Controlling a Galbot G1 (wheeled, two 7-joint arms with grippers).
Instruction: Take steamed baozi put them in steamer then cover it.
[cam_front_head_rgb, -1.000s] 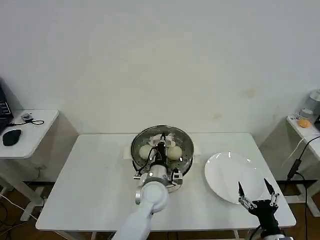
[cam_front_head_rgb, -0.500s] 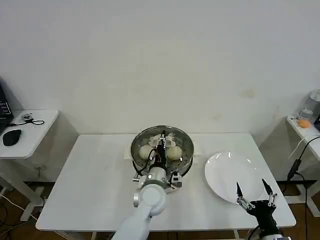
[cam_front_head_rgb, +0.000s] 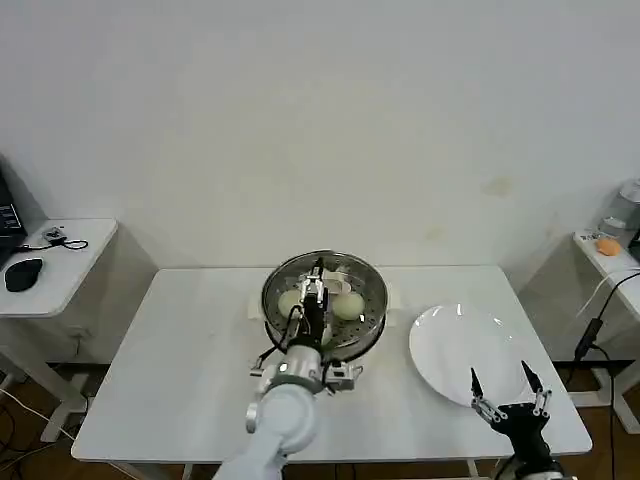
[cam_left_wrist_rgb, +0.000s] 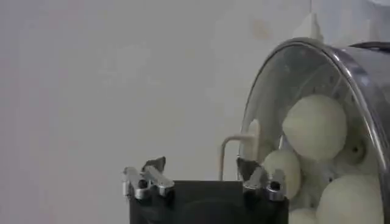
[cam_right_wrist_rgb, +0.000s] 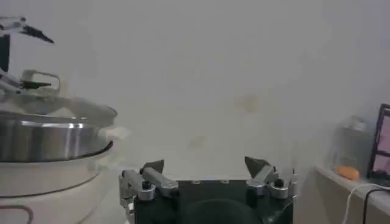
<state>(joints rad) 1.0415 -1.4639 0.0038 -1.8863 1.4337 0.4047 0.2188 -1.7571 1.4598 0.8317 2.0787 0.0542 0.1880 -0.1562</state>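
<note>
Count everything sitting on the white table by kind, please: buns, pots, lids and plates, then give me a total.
Small round cream-white steamed baozi, seen through the lid: 4
Round shiny stainless-steel steamer: 1
Round clear glass cover with a metal rim, on the steamer: 1
Flat round white plate: 1
Total: 7

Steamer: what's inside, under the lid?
Through the cover on the steamer, at least three baozi show; the left tool hides part of the inside.
</note>
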